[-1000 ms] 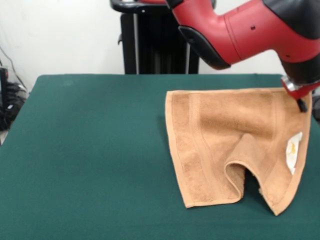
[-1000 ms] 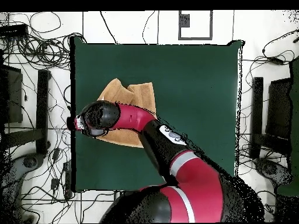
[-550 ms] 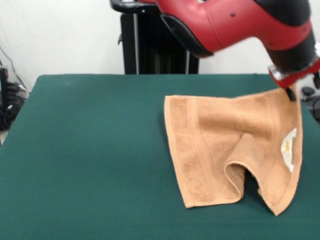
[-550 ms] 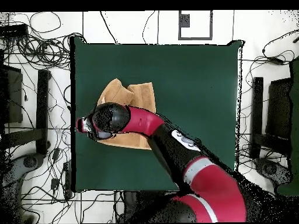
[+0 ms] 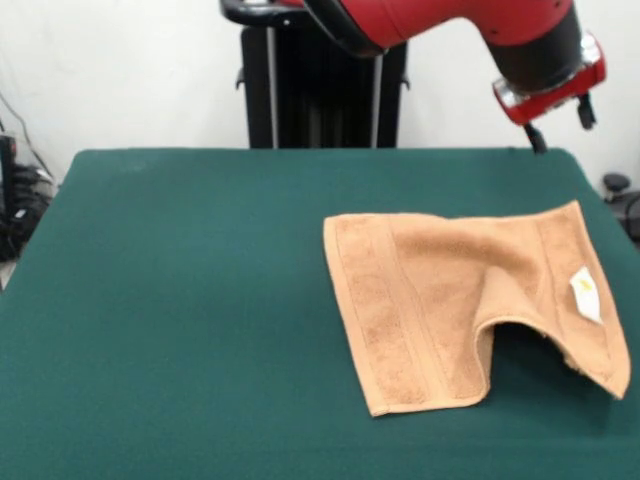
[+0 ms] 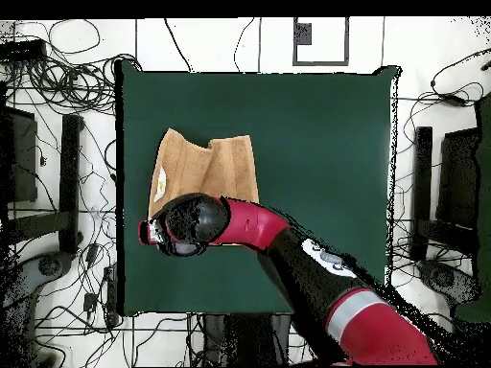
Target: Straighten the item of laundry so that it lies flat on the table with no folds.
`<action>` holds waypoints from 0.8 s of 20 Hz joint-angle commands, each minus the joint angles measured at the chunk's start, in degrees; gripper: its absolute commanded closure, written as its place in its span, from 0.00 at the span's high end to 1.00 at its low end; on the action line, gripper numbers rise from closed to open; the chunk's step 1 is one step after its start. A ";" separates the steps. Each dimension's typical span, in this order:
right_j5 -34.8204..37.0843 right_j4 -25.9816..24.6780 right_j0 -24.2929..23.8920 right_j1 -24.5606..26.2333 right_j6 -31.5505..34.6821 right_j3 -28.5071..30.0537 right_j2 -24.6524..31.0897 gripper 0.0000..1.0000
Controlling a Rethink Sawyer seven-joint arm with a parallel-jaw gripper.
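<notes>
Gripper: the gripper (image 5: 560, 125) hangs in the air above the worktop's far right part, clear of the cloth; it holds nothing, and its fingers are spread wide open.
Arm: red and black arm (image 5: 450, 25) enters from the top.
Towel: orange-tan towel (image 5: 450, 290) lies on the right half of the worktop (image 5: 180, 300), mostly flat, with a raised fold near its front edge.
Label: small white label (image 5: 586, 293) near the towel's right edge.
</notes>
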 commanded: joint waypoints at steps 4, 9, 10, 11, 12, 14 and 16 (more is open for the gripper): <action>-2.79 -1.14 1.77 -0.27 6.47 8.17 1.46 1.00; -1.66 -0.07 4.02 -6.68 10.76 7.41 -2.07 1.00; -0.72 -0.15 5.44 -9.13 12.68 6.94 -4.32 1.00; 1.10 -0.74 6.87 -10.47 13.90 5.30 -6.74 1.00; 2.92 -1.34 8.30 -11.81 15.11 3.66 -9.15 1.00; 5.51 -2.00 10.56 -13.24 16.94 0.35 -12.95 1.00; 7.07 -2.03 12.27 -13.46 18.02 -2.82 -15.61 1.00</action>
